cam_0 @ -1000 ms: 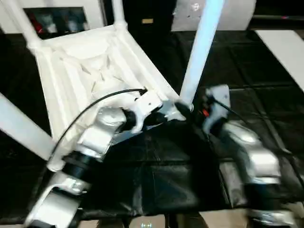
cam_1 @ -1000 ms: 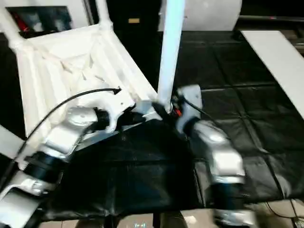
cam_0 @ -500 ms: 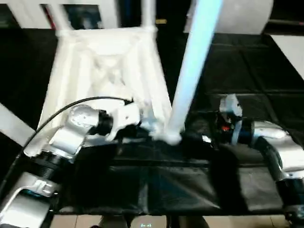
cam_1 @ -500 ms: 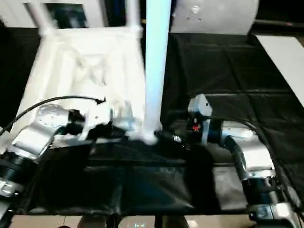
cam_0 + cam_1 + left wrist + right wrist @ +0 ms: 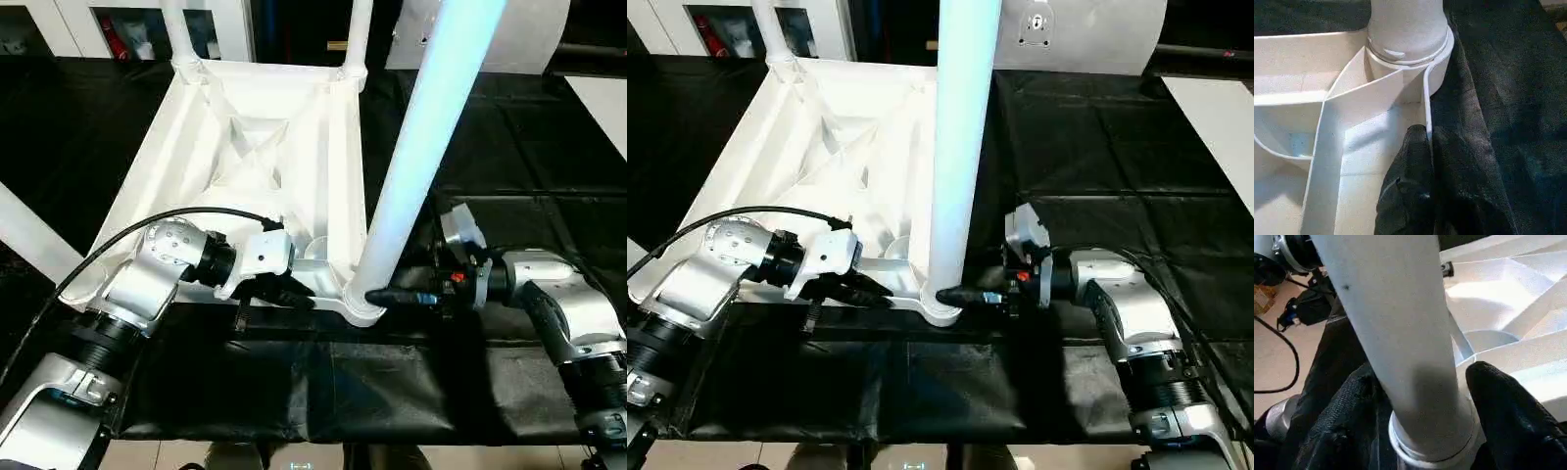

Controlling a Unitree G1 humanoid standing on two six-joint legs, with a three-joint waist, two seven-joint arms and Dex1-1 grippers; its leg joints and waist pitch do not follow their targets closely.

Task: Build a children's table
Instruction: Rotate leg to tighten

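Black worktable (image 5: 509, 147); table legs (image 5: 421, 157) cut off above

Kids' table (image 5: 265, 127) lies upside down on black-covered bench (image 5: 509, 147), X-ribbed underside up. Near-right leg (image 5: 416, 157) stands in its corner socket; two more legs rise at far corners. Left gripper (image 5: 294, 294), fingers together, pinches table's near rim. Right gripper (image 5: 387, 296) sits at leg's base, fingers either side of it.

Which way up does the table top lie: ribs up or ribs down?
Ribs up. The table top shows its X ribs, and the near leg rises from its corner socket.
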